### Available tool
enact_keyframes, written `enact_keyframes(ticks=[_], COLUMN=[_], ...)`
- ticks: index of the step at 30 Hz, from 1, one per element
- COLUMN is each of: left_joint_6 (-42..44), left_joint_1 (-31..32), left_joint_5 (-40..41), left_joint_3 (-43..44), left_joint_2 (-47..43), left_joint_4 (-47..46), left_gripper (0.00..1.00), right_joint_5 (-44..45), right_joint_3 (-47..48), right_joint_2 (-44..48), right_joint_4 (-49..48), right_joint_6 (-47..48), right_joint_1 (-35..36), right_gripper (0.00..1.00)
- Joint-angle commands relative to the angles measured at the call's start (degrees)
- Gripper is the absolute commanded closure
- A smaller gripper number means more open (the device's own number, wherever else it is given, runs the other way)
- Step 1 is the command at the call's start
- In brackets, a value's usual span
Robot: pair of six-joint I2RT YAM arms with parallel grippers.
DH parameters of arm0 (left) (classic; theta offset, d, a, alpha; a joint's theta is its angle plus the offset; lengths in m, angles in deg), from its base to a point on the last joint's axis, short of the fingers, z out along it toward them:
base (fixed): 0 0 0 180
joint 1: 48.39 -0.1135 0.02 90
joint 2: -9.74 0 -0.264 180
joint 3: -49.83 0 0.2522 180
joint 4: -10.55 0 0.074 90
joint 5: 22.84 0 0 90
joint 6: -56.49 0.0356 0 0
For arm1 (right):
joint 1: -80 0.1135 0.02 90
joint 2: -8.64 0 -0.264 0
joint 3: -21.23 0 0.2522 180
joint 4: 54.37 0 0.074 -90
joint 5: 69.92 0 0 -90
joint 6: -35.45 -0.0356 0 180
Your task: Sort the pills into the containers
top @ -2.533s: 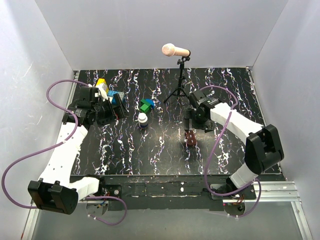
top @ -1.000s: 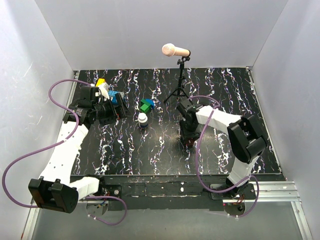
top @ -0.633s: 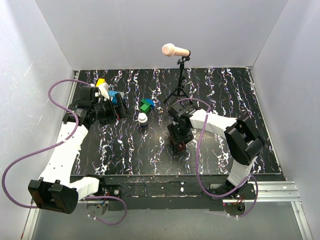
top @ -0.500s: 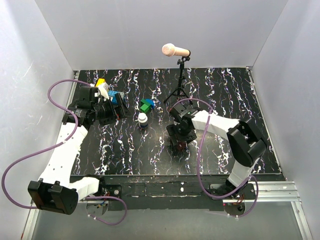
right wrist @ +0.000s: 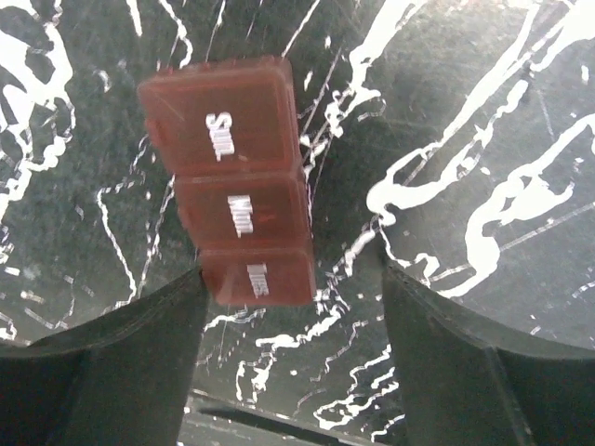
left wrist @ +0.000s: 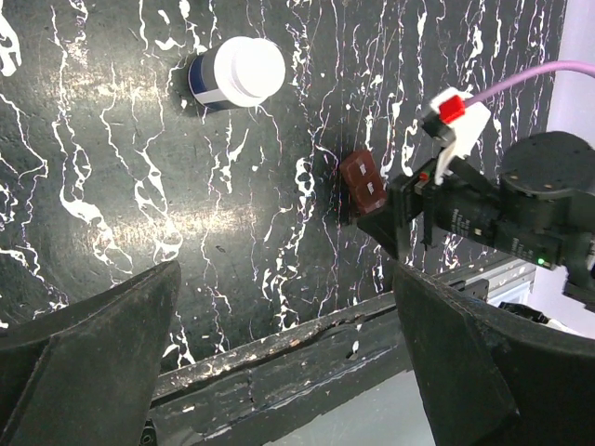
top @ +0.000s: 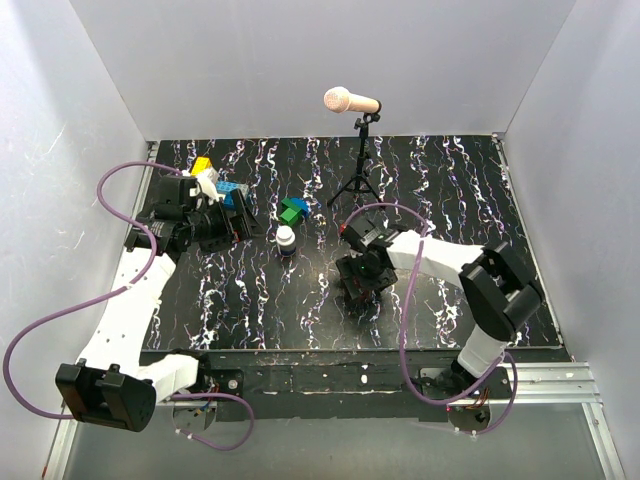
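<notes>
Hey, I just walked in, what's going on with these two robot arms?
The right gripper is down at the table, its jaws open on either side of one end of a reddish-brown pill box that lies flat with its lids shut; it isn't gripping it. The left gripper hangs open at the far left beside some toy blocks, holding nothing. A white-capped bottle stands untouched between the arms.

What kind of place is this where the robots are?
Probably a robot test booth in a lab: plain white walls box in a black marbled table, the left arm and right arm are mounted at its near edge, and a microphone on a stand sits at the back.
</notes>
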Motion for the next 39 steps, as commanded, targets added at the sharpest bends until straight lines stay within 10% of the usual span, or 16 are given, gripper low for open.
enact_keyframes(ticks=[1,13,39], left_joint_6=[0.42,0.42,-8.18], left_joint_1=[-0.09,-0.09,0.08], left_joint_5=[-1.35,-1.79,-19.36], left_joint_3=[-0.51,-0.60,-6.48], left_joint_2=[-1.76,-1.58,-2.37], left_joint_4=[-1.04,-1.22,-14.12], left_gripper=[0.02,0.02,0.02], right_joint_5=[2.54,3.67,-9.77], right_joint_3=[3.86,7.29,15.90], right_joint_2=[-4.22,-7.57,13.78], right_joint_4=[-0.13,1.18,9.53], right_joint_6=[0.00,-0.17,4.84], right_joint_1=[0.86,2.27,2.27], right_gripper=[0.23,0.72,0.82])
